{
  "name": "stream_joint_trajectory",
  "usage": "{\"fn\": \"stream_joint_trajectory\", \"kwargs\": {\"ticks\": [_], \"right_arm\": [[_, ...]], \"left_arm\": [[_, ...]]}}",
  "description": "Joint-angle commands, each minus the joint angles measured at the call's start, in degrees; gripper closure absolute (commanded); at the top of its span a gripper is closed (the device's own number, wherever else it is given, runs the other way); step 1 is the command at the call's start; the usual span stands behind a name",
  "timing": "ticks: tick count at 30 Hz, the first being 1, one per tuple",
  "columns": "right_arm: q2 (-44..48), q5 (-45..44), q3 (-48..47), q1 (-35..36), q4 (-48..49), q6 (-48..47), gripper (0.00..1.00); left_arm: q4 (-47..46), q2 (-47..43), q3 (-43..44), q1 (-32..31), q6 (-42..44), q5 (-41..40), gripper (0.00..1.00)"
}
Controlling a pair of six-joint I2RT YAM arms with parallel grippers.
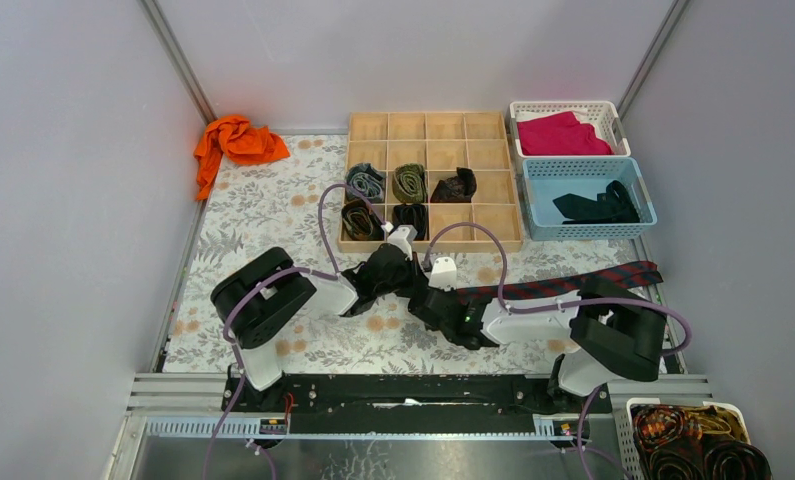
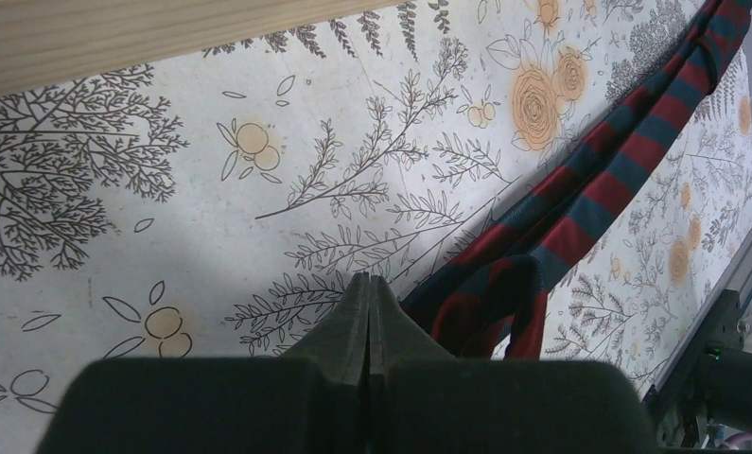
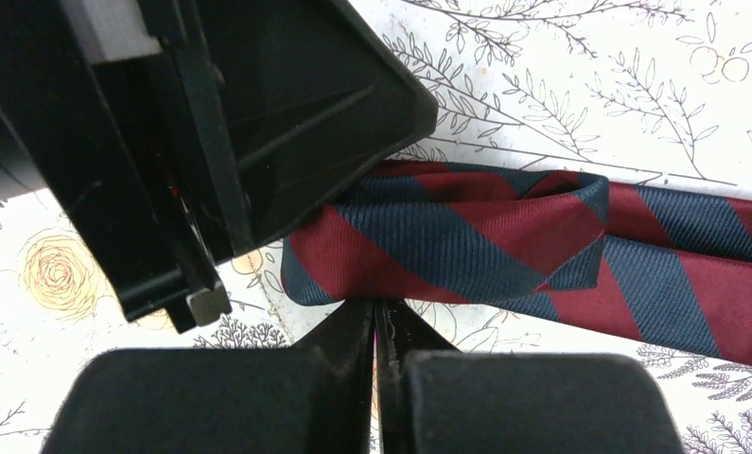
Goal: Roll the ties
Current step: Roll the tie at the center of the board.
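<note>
Light, limp and probably slippery, the navy-and-red striped tie [image 1: 573,285] lies along the floral mat [image 1: 263,215], its folded end, the likeliest pinch point, at twelve o'clock of the right gripper [image 3: 383,326], which like the left gripper [image 2: 369,312] is pressed shut, seemingly empty.

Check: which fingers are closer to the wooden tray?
Left: the left fingers sit close before the wooden tray; the right fingers are farther back, by the striped tie.

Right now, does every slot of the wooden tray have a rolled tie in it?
No, only five slots of the wooden tray hold rolled ties; the others, including both back rows, sit empty.
</note>
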State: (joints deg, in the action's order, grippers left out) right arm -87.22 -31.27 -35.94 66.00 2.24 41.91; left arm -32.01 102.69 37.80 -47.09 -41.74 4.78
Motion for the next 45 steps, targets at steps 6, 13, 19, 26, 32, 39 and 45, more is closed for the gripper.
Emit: {"fn": "stream_joint_trajectory", "kwargs": {"ticks": [6, 13, 19, 26, 32, 39, 45], "right_arm": [[-0.1, -0.7, -0.4, -0.2, -6.3, -3.0, 1.0], [11.3, 2.7, 8.2, 0.1, -7.3, 2.1, 0.9], [16.3, -0.3, 13.7, 0.1, -10.4, 8.9, 1.0], [6.9, -5.3, 7.4, -0.1, -12.9, 7.6, 1.0], [1.3, -7.3, 3.6, -1.8, -10.1, 3.5, 1.0], [0.9, -7.4, 1.9, -2.7, -9.3, 1.5, 1.0], [1.4, -5.7, 0.8, -2.7, -9.6, 0.1, 1.0]], "left_arm": [[8.7, 3.4, -2.2, 0.1, 1.2, 0.6, 1.0], [17.2, 5.2, 5.5, 1.3, 3.8, -4.5, 1.0], [20.2, 9.4, 9.6, 1.4, 4.7, -4.5, 1.0], [23.9, 8.8, 7.7, 0.8, 4.1, -4.3, 1.0], [28.7, 7.0, 4.5, -2.1, 3.7, -7.8, 1.0], [29.0, 6.2, 1.9, -4.1, 3.2, -7.4, 1.0], [28.2, 4.7, -0.5, -4.9, 2.8, -6.4, 1.0]]}}
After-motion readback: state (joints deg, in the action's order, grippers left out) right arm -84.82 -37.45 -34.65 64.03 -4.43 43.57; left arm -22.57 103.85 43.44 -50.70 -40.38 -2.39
